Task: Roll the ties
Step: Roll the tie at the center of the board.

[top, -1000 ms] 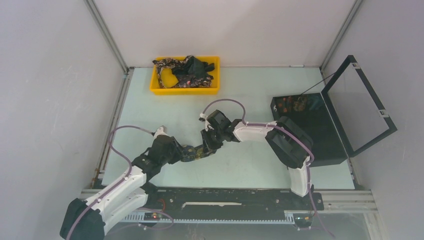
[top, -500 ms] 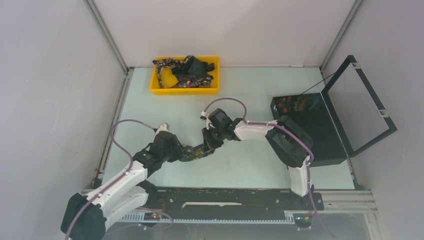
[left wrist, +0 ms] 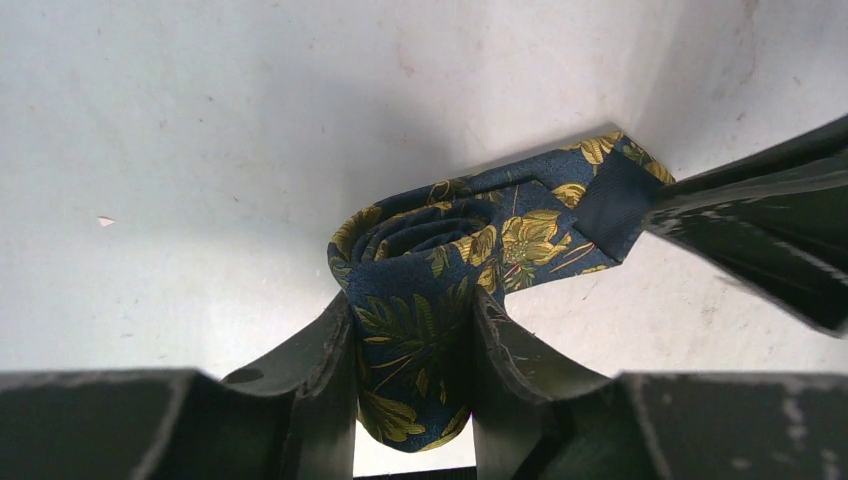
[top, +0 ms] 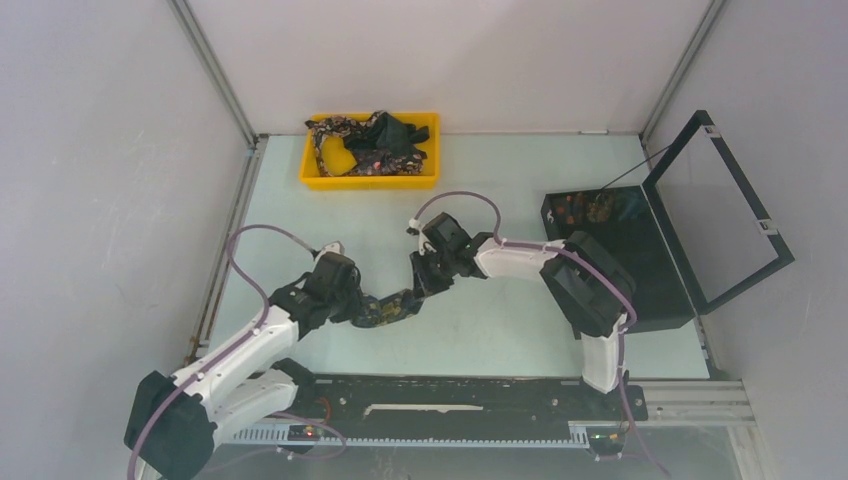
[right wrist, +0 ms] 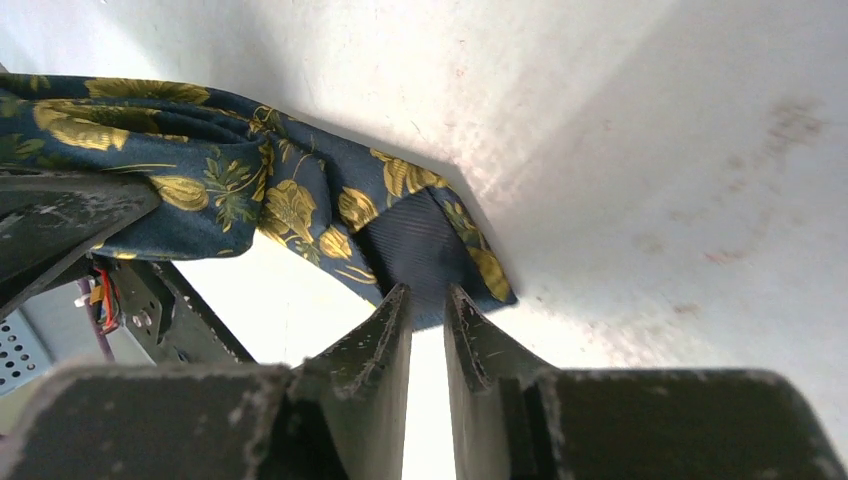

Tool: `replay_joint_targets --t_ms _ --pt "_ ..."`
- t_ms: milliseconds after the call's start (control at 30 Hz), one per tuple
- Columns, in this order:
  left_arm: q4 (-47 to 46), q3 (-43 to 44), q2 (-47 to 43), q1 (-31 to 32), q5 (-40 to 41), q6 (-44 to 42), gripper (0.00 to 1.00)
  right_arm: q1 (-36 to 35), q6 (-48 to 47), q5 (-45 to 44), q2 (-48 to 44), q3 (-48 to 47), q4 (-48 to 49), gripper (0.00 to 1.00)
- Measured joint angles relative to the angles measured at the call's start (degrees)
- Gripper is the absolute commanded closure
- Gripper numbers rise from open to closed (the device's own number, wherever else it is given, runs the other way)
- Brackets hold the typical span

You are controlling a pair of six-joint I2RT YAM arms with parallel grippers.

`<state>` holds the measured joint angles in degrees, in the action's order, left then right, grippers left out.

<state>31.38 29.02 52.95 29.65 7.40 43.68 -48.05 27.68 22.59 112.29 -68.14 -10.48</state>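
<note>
One dark navy tie (top: pixel 392 308) with gold flowers lies between my two grippers at the table's middle. Its left part is wound into a roll (left wrist: pixel 420 255), and my left gripper (left wrist: pixel 410 302) is shut on that roll, one finger on each side. The free tail (right wrist: pixel 300 205) runs to my right gripper (right wrist: pixel 427 292), whose narrow jaws are slightly open just over the pointed end with its dark lining. From above, the left gripper (top: pixel 352 300) and right gripper (top: pixel 420 286) sit close together. More ties (top: pixel 375 145) lie heaped in the yellow tray (top: pixel 370 182).
The yellow tray stands at the back of the table, left of centre. A black hinged box (top: pixel 625 265) with its lid (top: pixel 725 205) raised stands at the right edge, some patterned items in its far corner. Grey walls close off the left, back and right.
Both grippers have risen slightly with the tie still held in the left one. The left arm's elbow has swung inward. Neither gripper's opening has changed.
</note>
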Motion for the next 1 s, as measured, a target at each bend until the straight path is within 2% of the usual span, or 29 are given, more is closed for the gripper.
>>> replay_joint_targets --t_ms 267,467,1000 --pt "6.16 5.33 5.11 3.02 4.42 -0.52 0.91 3.52 -1.79 -1.38 -7.23 0.28 -2.89 0.78" --pt "12.35 10.49 10.25 6.95 9.25 -0.39 0.91 5.55 -2.75 -1.99 -8.39 1.18 -3.74 0.78" --pt "29.97 28.2 33.0 19.32 20.87 3.52 0.91 10.36 -2.73 -1.25 -10.75 6.73 -3.37 0.78"
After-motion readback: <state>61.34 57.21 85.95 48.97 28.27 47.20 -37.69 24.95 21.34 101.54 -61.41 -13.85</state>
